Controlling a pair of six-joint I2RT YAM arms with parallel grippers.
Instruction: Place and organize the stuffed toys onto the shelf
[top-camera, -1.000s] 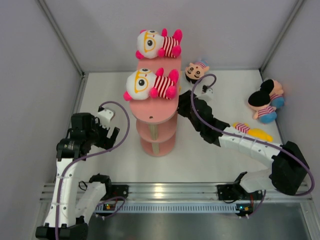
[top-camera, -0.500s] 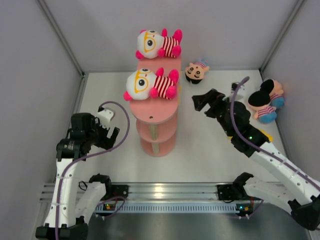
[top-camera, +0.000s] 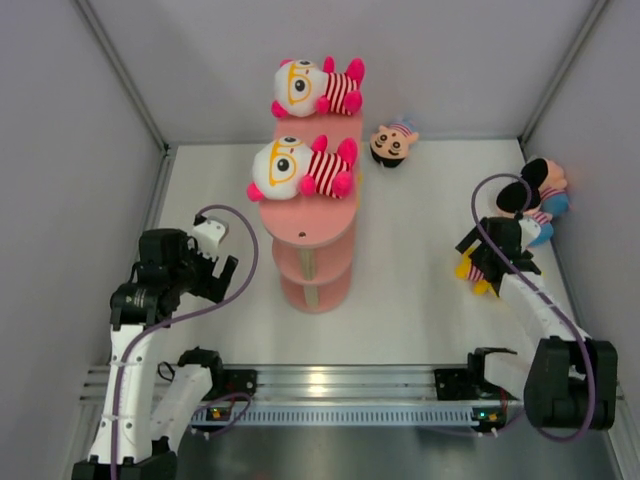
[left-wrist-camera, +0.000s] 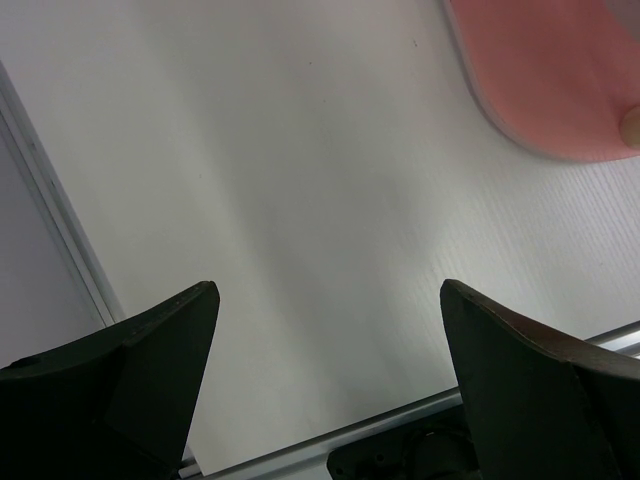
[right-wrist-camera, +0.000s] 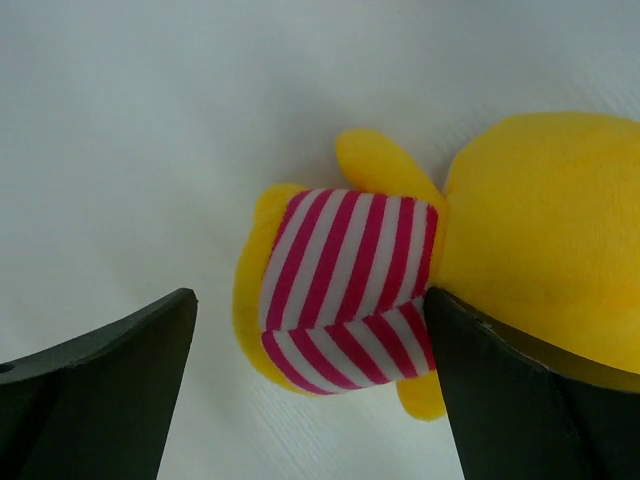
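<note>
The smooth white table (top-camera: 420, 300) carries the salmon-pink three-tier shelf with round ends and pale wooden posts (top-camera: 312, 215), its long axis running away from my bases. Two fuzzy white-faced plush dolls in orange glasses (top-camera: 305, 168) (top-camera: 318, 88) lie on its top tier. Near the right wall a soft yellow plush bear in a red-white striped shirt (right-wrist-camera: 540, 250) lies on the table, with its head to the right in my right wrist view. My right gripper (right-wrist-camera: 310, 380) is spread wide, its fingers either side of the striped body. My left gripper (left-wrist-camera: 330, 370) gapes over bare table.
</note>
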